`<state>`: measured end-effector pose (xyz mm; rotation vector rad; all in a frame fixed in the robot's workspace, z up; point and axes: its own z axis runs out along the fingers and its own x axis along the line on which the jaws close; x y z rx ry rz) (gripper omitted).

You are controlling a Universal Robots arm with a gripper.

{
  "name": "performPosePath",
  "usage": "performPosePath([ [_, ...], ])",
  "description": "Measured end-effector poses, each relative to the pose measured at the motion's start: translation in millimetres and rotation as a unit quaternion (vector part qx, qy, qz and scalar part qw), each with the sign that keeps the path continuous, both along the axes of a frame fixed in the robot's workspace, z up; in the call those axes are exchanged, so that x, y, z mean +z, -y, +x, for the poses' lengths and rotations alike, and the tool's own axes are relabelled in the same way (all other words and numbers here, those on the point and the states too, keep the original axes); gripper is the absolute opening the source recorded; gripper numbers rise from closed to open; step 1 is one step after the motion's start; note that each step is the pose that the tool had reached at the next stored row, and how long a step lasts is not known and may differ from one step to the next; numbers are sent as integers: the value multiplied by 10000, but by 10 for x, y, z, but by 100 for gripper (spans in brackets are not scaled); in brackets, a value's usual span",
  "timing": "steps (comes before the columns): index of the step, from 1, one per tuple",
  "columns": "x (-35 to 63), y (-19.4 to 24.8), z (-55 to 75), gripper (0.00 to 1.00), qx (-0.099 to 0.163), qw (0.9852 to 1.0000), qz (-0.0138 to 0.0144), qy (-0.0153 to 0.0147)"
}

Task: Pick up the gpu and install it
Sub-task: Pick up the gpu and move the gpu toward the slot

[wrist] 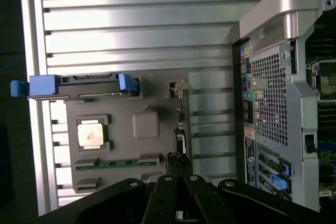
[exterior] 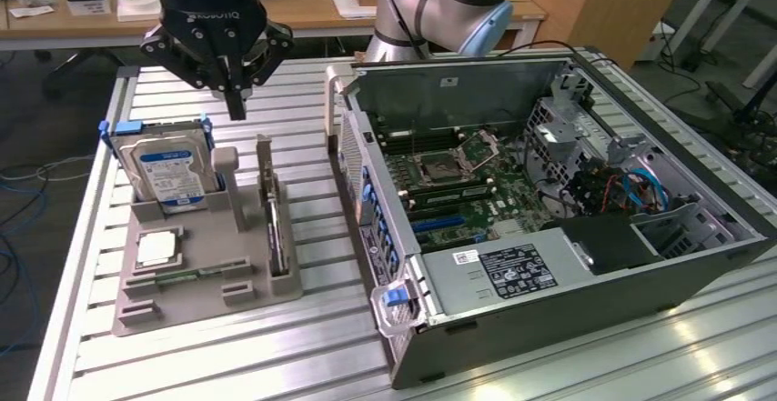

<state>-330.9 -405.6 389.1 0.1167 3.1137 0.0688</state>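
Note:
The gpu (exterior: 276, 224) stands on its edge in a slot of the grey holder tray (exterior: 213, 283), at the side nearest the computer case. In the wrist view the gpu (wrist: 180, 124) shows as a thin dark line with a metal bracket at one end. My black gripper (exterior: 236, 108) hangs well above the tray, over the gpu. Its fingers meet at the tips with nothing between them. In the wrist view the gripper (wrist: 178, 178) sits over the end of the card, apart from it.
A silver hard drive (exterior: 170, 169) with blue tabs stands upright in the tray, beside a square processor chip (exterior: 158, 248) and a green memory stick (wrist: 118, 163). The open computer case (exterior: 680, 274) lies at the exterior view's right, its motherboard (exterior: 456, 178) exposed. Slatted aluminium table (exterior: 243, 346).

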Motion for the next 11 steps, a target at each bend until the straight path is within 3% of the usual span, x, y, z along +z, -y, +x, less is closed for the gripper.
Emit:
performPosePath([
  [11, 0, 3, 0, 11, 0, 10000, 0, 0],
])
